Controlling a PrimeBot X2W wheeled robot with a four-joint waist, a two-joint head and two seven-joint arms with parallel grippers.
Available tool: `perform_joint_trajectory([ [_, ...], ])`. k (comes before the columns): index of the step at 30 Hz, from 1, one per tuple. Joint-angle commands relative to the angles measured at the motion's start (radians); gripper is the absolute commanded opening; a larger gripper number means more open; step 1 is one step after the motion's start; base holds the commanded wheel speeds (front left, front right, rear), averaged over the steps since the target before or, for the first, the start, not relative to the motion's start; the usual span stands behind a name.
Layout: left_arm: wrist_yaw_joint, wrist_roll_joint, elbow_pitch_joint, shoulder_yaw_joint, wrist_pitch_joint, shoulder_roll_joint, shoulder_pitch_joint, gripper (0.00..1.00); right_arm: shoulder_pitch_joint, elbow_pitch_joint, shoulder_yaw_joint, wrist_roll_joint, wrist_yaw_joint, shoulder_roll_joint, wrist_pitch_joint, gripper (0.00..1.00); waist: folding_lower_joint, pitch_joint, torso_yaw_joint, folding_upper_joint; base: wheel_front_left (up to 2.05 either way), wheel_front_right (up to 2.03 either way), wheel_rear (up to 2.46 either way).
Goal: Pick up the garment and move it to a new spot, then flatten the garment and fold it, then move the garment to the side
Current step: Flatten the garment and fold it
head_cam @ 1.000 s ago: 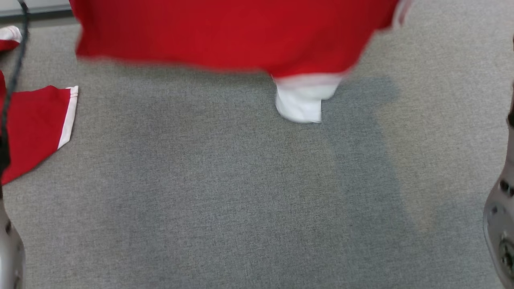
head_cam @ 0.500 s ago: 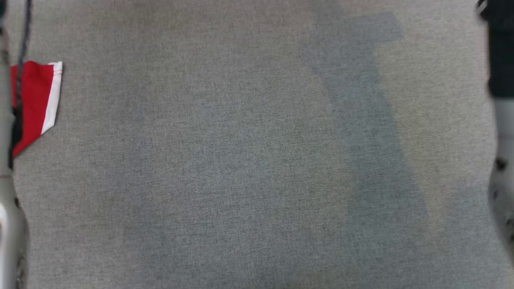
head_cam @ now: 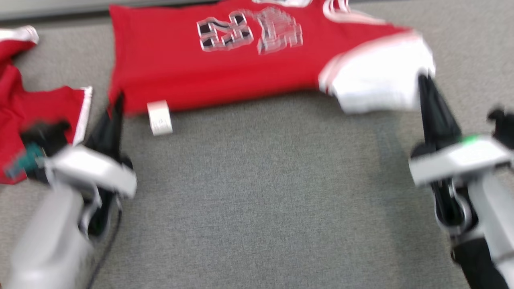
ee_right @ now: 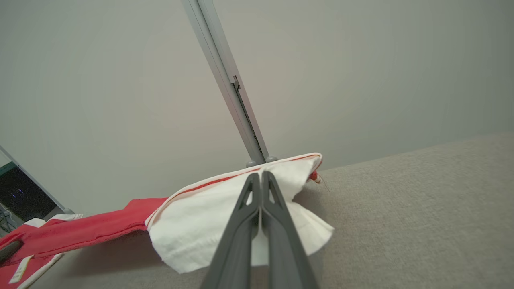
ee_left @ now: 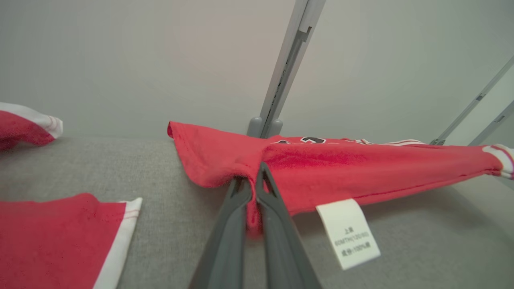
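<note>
Left hand [head_cam: 119,98] and right hand [head_cam: 424,80] are the same build: two long dark grey fingers [ee_right: 235,241] each, flat-sided and tapering to thin tips, with a narrow triangular cutout just below each tip. Behind each hand sits a pale silver-white wrist block [head_cam: 90,174]; the right one has a small green light [head_cam: 470,139] on top. The forearms [head_cam: 48,241] are pale grey and rounded, a thin black cable [head_cam: 106,251] loops beside the left one, and there's a black section [head_cam: 478,261] low on the right arm.

Garment [head_cam: 225,68] far on table [head_cam: 257,200], second garment [head_cam: 36,108] left
</note>
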Motion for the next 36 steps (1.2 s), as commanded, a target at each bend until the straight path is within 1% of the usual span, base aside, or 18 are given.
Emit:
perform_joint_trajectory([
  [1,0.000,0.003,-0.028,-0.001,-0.006,0.006,0.092,0.00,0.099,-0.031,-0.018,0.004,0.001,-0.018,-0.007,0.00,-0.0001,-0.102,0.002,0.0000,0.00,0.00,0.00],
  [2,0.001,0.004,-0.050,-0.006,-0.006,0.002,0.149,0.00,0.159,-0.050,-0.031,0.002,0.001,-0.026,-0.007,0.00,-0.0001,-0.121,0.004,0.0000,0.00,0.00,0.00],
  [3,0.012,0.014,-0.071,-0.010,-0.007,0.001,0.203,0.00,0.215,-0.064,-0.040,-0.008,0.001,-0.035,-0.007,0.00,-0.0001,-0.144,0.007,0.0000,0.00,0.00,0.00],
  [7,0.063,0.022,-0.157,-0.008,-0.009,-0.005,0.409,0.00,0.419,-0.113,-0.072,-0.024,0.000,-0.038,-0.003,0.00,-0.0001,-0.217,0.013,0.0000,0.00,0.00,0.00],
  [8,0.078,0.020,-0.177,-0.005,-0.009,-0.008,0.459,0.00,0.463,-0.119,-0.084,-0.027,0.000,-0.032,-0.003,0.00,-0.0001,-0.234,0.012,0.0000,0.00,0.00,0.00],
  [9,0.078,0.020,-0.177,-0.005,-0.009,-0.008,0.459,0.00,0.463,-0.119,-0.084,-0.027,0.000,-0.032,-0.003,0.00,-0.0001,-0.234,0.012,0.0000,0.00,0.00,0.00],
  [10,0.097,0.020,-0.198,0.000,-0.009,-0.009,0.509,0.00,0.506,-0.125,-0.092,-0.046,0.000,-0.035,-0.002,0.00,-0.0001,-0.247,0.010,0.0000,0.00,0.00,0.00],
  [14,0.159,-0.008,-0.298,0.036,-0.009,-0.030,0.688,0.00,0.639,-0.157,-0.121,-0.067,0.000,-0.004,0.000,0.00,-0.0001,-0.280,0.003,0.0000,0.00,0.00,0.00],
  [17,0.186,-0.031,-0.368,0.040,-0.005,-0.038,0.786,0.00,0.724,-0.197,-0.152,-0.068,0.000,0.026,0.005,0.00,-0.0001,-0.292,0.009,0.0000,0.00,0.00,0.00],
  [19,0.193,-0.045,-0.409,0.042,0.007,-0.038,0.813,0.00,0.757,-0.228,-0.174,-0.074,0.000,0.041,0.010,0.00,-0.0001,-0.286,0.013,0.0000,0.00,0.00,0.00],
  [22,0.193,-0.058,-0.444,0.041,0.038,-0.027,0.813,0.00,0.765,-0.262,-0.193,-0.091,0.000,0.059,0.026,0.00,-0.0001,-0.271,0.014,0.0000,0.00,0.00,0.00],
  [24,0.193,-0.071,-0.466,0.042,0.069,-0.020,0.795,0.00,0.747,-0.281,-0.198,-0.103,0.000,0.065,0.040,0.00,-0.0001,-0.261,0.016,0.0000,0.00,0.00,0.00],
  [28,0.209,-0.081,-0.503,0.054,0.120,0.000,0.745,0.00,0.688,-0.311,-0.187,-0.127,0.000,0.064,0.091,0.00,-0.0001,-0.220,0.017,0.0000,0.00,0.00,0.00],
  [31,0.212,-0.082,-0.524,0.047,0.167,0.014,0.702,0.00,0.619,-0.307,-0.164,-0.152,0.000,0.056,0.139,0.00,-0.0001,-0.189,0.018,0.0000,0.00,0.00,0.00],
  [36,0.221,-0.108,-0.546,0.043,0.246,0.016,0.639,0.00,0.495,-0.260,-0.122,-0.193,0.000,0.040,0.225,0.00,-0.0001,-0.163,0.025,0.0000,0.00,0.00,0.00],
])
